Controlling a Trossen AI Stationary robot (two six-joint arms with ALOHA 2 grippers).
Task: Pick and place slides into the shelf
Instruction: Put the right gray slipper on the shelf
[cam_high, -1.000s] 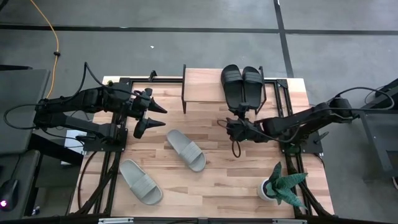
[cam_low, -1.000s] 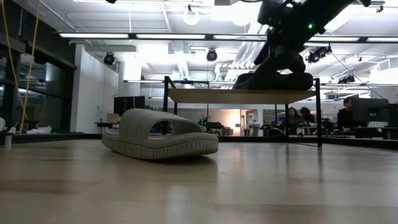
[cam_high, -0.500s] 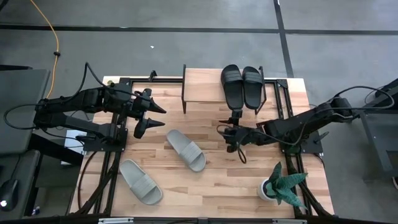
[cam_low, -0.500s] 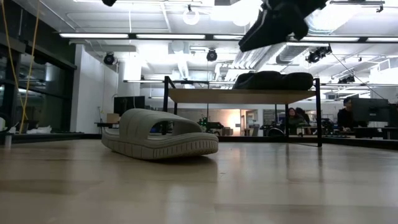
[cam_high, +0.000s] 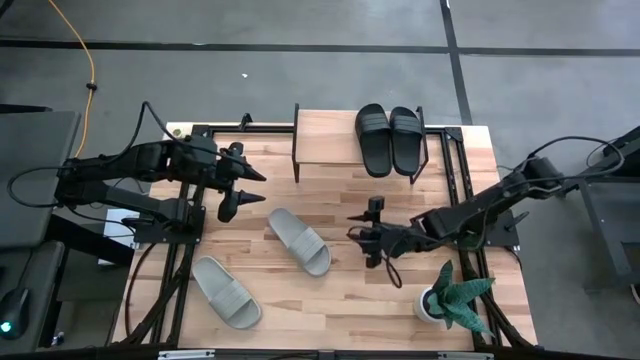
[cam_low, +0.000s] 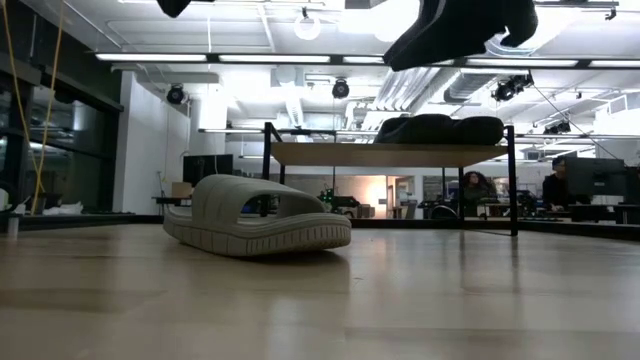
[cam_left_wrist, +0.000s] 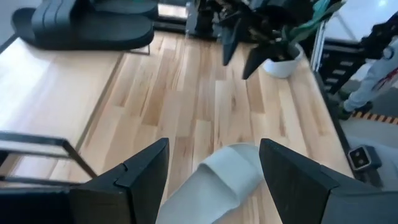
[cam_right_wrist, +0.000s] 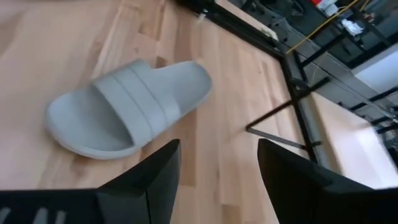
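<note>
1. two black slides (cam_high: 390, 138) lie side by side on the right part of the shelf (cam_high: 325, 140), a low light-wood board on thin black legs at the far edge of the table (cam_high: 340, 295). the shelf's left part is bare.
2. two pale grey-green slides are on the tabletop: one (cam_high: 298, 241) near the middle, lying at an angle, the other (cam_high: 227, 291) nearer the front left corner, well apart from the shelf.
3. the right gripper (cam_high: 368, 236) hangs above the table just right of the middle grey-green slide, fingers apart and holding nothing. its wrist view looks past the spread fingers at that slide (cam_right_wrist: 127, 107), strap up, sole flat on the wood.
4. the left gripper (cam_high: 240, 190) waits over the table's left edge, fingers apart and empty, with the same slide (cam_left_wrist: 214, 186) just beyond its tips.
5. handling, as a judgement: the slide looks like moulded foam, so probably light and slightly springy, not fragile. its smooth skin may slip if pinched shallowly.
6. the wide strap arches clear of the footbed, so the best hold is likely one finger under the strap and one on top, near the strap's middle. pinching the thick sole edge is likely a weaker choice, since the slide could swing.
7. a potted plant (cam_high: 448, 297) stands at the front right, near the right arm's path.
</note>
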